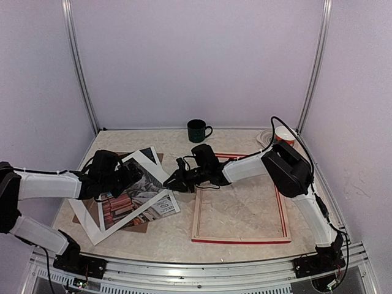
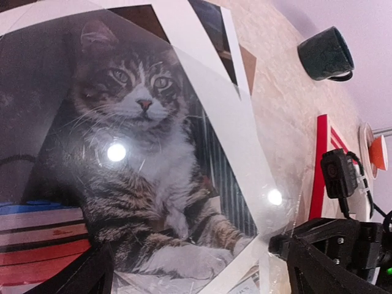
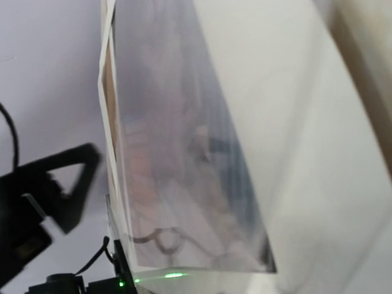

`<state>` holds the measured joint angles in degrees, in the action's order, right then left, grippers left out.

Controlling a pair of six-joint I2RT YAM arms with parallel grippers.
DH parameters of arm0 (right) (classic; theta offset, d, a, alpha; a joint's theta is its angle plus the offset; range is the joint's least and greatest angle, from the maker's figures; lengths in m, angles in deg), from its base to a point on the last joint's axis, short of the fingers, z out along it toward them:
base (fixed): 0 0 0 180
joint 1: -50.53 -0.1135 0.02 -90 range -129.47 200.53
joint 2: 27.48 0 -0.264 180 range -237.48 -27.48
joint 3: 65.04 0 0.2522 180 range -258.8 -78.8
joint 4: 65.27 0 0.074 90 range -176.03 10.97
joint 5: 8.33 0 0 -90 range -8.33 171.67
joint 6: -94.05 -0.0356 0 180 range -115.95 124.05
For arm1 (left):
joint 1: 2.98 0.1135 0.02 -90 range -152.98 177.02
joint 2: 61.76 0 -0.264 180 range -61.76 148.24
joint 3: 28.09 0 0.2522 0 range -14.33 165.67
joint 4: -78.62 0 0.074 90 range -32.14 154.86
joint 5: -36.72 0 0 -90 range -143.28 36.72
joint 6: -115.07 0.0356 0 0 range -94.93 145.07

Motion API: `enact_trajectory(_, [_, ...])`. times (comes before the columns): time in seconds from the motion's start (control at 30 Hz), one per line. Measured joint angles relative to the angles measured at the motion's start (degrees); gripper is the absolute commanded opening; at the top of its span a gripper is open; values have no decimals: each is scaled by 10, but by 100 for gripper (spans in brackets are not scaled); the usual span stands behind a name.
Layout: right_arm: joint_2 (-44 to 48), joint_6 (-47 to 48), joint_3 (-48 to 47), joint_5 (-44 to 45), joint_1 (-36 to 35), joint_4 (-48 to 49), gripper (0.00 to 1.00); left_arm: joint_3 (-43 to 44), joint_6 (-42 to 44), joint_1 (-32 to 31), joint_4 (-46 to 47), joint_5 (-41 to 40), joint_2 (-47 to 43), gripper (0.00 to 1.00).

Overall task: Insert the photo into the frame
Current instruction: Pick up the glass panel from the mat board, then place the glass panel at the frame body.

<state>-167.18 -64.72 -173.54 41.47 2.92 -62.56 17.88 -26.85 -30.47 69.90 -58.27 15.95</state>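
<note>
The cat on the photo (image 2: 141, 141) is seen clearly only from the left wrist, between the spread fingers of the left gripper (image 2: 190, 254); whether the right gripper (image 1: 170, 182) is clenched cannot be told.

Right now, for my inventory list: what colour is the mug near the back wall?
Dark green mug, clearest in the left wrist view.

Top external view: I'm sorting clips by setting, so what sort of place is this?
Probably a lab robot test cell, not a home: plain pale walls and aluminium posts box in a marbled table, and the left arm and right arm are bolted to a metal rail at its near edge.
</note>
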Motion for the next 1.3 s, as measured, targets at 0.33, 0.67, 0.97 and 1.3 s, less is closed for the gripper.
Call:
enact_trajectory(0.33, [19, 10, 0, -13, 12, -23, 0, 30, 8, 0, -46, -4, -76, 98])
enact_trajectory(0.67, [110, 86, 2, -37, 52, -124, 0, 30, 24, 0, -85, -17, -80, 98])
enact_trajectory(0.97, [211, 183, 96, -69, 114, -218, 0, 57, 35, 0, -95, -16, -70, 98])
enact_trajectory(1.3, [321, 333, 166, -82, 226, -374, 0, 68, 39, -8, -76, 11, 2, 98])
